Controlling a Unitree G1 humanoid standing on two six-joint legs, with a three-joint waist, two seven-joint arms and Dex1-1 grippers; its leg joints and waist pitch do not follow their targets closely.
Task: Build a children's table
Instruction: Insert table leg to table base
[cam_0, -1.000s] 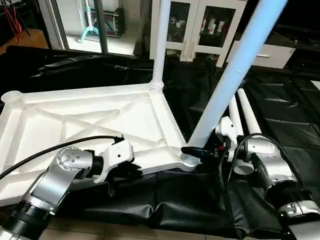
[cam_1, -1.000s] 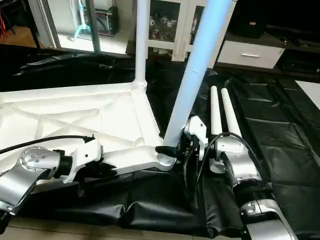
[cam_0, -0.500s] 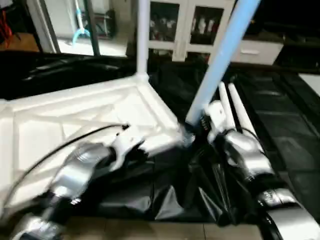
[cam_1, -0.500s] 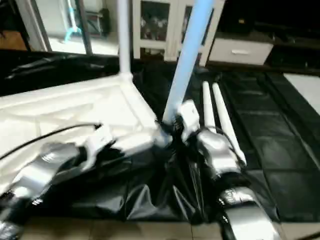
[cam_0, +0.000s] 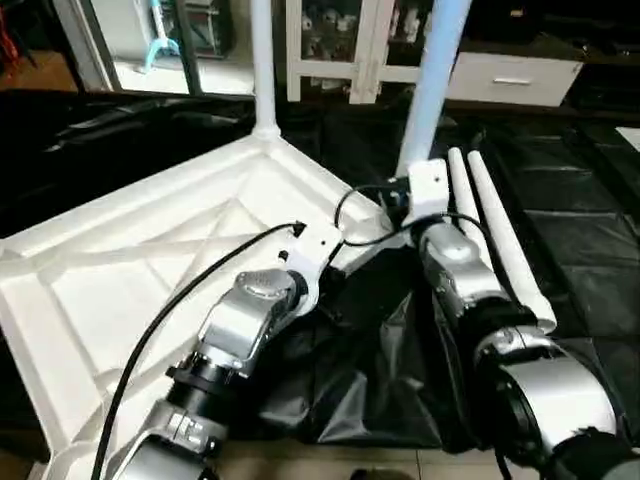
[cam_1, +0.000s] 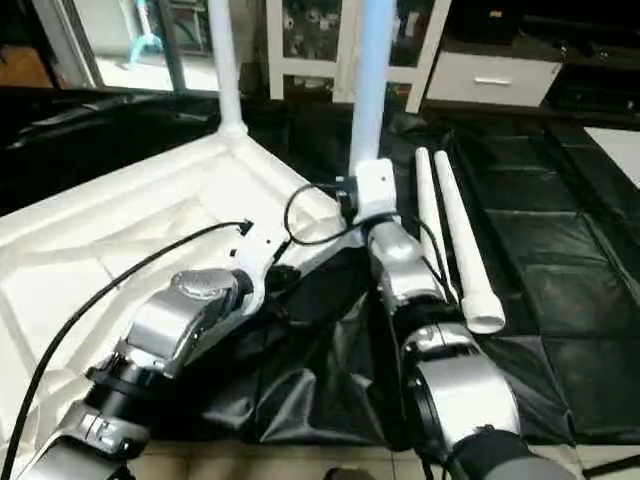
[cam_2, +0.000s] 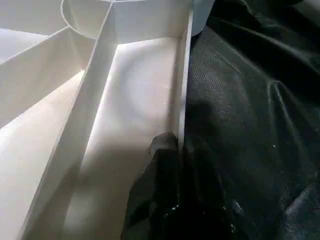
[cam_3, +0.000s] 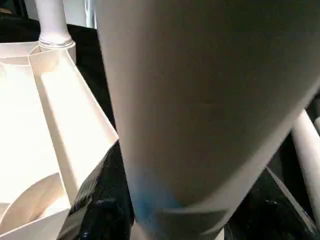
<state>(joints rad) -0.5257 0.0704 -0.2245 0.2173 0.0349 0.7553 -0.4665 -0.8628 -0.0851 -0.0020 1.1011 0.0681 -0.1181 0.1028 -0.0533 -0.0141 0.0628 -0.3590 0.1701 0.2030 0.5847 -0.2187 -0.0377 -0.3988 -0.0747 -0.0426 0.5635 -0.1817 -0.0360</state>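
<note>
The white tabletop (cam_0: 150, 260) lies upside down on a black mat, its X ribs facing up. One table leg (cam_0: 262, 70) stands upright in the far corner socket. A second leg (cam_0: 432, 80) rises from the near right corner, with my right gripper (cam_0: 396, 202) shut around its lower end (cam_3: 200, 115). My left gripper (cam_2: 177, 146) is shut on the tabletop's thin rim wall (cam_2: 184, 85), one black finger on each side, close to that same corner. Two loose legs (cam_1: 455, 230) lie side by side on the mat to the right of my right arm.
The crumpled black mat (cam_0: 580, 240) covers the work area and ends at the bare floor (cam_0: 300, 460) near the front. My left arm's black cable (cam_0: 170, 310) runs over the tabletop. Glass-door cabinets (cam_1: 310, 40) and a white drawer unit (cam_0: 510, 75) stand behind.
The whole picture has shifted, so the camera has moved. The held leg now stands steeper than a second ago. Both grips are unchanged.
</note>
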